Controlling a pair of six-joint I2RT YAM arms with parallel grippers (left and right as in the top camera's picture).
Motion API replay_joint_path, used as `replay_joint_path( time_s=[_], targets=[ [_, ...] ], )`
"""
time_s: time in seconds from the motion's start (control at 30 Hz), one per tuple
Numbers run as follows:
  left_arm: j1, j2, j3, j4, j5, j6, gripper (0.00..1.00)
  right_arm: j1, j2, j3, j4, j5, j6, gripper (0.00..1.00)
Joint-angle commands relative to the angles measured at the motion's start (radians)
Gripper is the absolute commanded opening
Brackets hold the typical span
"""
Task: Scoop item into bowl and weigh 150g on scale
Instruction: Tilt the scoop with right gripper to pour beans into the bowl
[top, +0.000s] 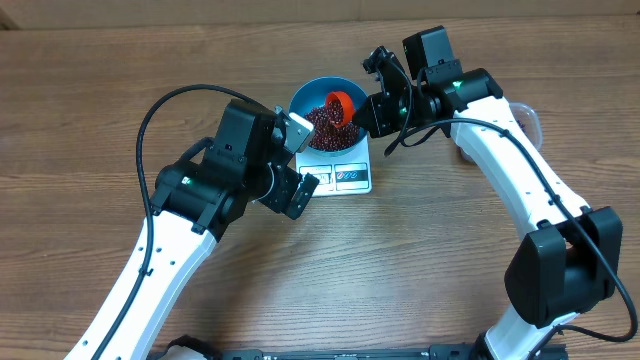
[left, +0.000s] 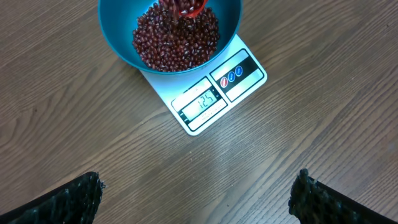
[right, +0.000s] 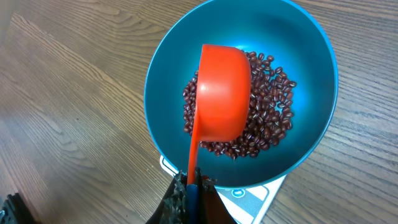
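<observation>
Atop the scale (left: 239, 71), the bowl (right: 311, 68) holds the beans (right: 267, 118), heaped in its bottom. Directly over them hangs an orange scoop (right: 221, 93), tipped mouth-down, its handle running straight back to the right pincer (right: 191, 199), which is clamped shut on the handle's end. The left pincer (left: 196, 196) stands wide, holding nothing, above the bench (left: 323, 137) on the scale's display side. Any further pour is the right arm's job.

Bright, even light; soft shadows.

Brown wood-grain table (top: 100, 60) is filling the whole background here - soft, even light is glancing off it, leaving a faint sheen.
</observation>
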Motion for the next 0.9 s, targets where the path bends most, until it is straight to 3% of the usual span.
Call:
replay_joint_path(
  time_s=[0.0, 0.6, 0.7, 0.87],
  targets=[
    [0.0, -0.008, -0.008, 0.002, -0.007, 0.018, 1.0, 0.003, -0.039, 0.053, -0.006, 0.003, 0.001, 0.04],
    [0.0, -0.008, -0.008, 0.002, -0.007, 0.018, 1.0, 0.005, -0.04, 0.076, -0.069, 0.07, 0.0, 0.04],
    [0.0, -0.008, -0.008, 0.002, -0.007, 0.019, 1.0, 0.031, -0.046, 0.076, -0.093, 0.074, -0.105, 0.04],
    [0.0, -0.008, -0.008, 0.002, -0.007, 0.019, 1.0, 0.056, -0.046, 0.076, -0.091, 0.15, -0.101, 0.04]
  ],
)
